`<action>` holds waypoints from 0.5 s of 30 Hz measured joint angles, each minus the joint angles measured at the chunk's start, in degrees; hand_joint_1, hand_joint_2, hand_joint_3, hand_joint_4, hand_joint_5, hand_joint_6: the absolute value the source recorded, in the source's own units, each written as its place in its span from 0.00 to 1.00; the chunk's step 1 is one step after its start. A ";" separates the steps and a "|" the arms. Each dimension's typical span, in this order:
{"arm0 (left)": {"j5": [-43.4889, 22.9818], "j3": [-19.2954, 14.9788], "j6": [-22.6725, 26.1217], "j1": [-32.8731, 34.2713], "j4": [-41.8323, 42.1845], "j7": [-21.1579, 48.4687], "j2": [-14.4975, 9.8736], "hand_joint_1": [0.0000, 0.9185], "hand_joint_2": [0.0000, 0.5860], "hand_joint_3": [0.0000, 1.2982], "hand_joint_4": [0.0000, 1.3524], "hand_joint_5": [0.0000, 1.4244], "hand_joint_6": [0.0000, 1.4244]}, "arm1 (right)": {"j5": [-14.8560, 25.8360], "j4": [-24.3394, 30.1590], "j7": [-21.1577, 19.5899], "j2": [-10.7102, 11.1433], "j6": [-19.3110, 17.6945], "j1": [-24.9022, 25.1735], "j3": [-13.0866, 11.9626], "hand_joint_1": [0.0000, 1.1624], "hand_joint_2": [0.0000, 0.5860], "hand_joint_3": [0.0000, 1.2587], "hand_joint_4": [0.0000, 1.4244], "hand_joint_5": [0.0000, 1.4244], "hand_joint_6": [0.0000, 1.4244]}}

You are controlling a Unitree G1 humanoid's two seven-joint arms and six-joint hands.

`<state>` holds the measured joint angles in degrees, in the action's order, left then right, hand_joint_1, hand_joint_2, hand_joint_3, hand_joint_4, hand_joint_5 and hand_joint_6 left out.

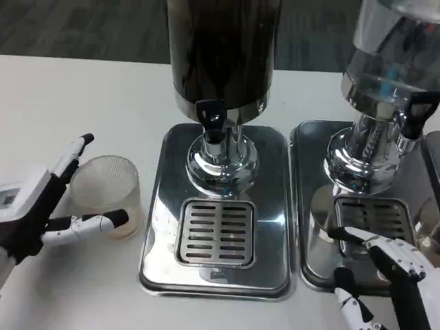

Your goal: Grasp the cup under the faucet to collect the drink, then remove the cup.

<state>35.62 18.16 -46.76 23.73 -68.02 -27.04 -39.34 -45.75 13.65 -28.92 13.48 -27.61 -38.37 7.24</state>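
Right hand (385, 278) hovering nearest camera, fingers spread, holding nothing; left hand (41, 206) flanking upright ribbed plastic cup (106, 196), fingers spread, grip unclear; cup sitting left of faucet (212, 117) and drip grate (216, 232).

Bright, even overhead light on my white surface (69, 103), with soft, faint shadows. Strong glare and mirror reflections on the steel drip trays (271, 206) and chrome dispenser bases (221, 161). The dark tank (220, 48) reads nearly black. My right hand (385, 275) appears sharp near the frame's lower edge.
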 measured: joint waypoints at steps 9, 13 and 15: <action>0.87 1.15 -0.40 0.97 -1.20 -2.40 1.31 0.16 0.07 0.00 0.05 0.19 0.26 | 0.21 -0.24 -0.15 0.05 0.00 -0.05 -0.07 0.26 0.77 0.31 0.24 0.24 0.19; 1.01 1.30 -0.51 1.31 -1.30 -3.55 1.63 0.16 0.08 0.00 0.05 0.19 0.26 | 1.01 -0.35 -0.14 0.07 0.00 0.15 -0.20 0.26 0.77 0.31 0.24 0.24 0.19; 1.01 1.33 -0.51 1.55 -1.65 -3.55 1.77 0.16 0.08 0.00 0.05 0.19 0.27 | 1.21 -0.52 -0.14 0.09 0.00 0.29 -0.28 0.26 0.77 0.31 0.25 0.25 0.19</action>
<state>36.63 19.49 -47.27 25.27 -69.68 -30.59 -37.58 -44.55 13.13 -29.06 13.57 -27.61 -38.08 6.97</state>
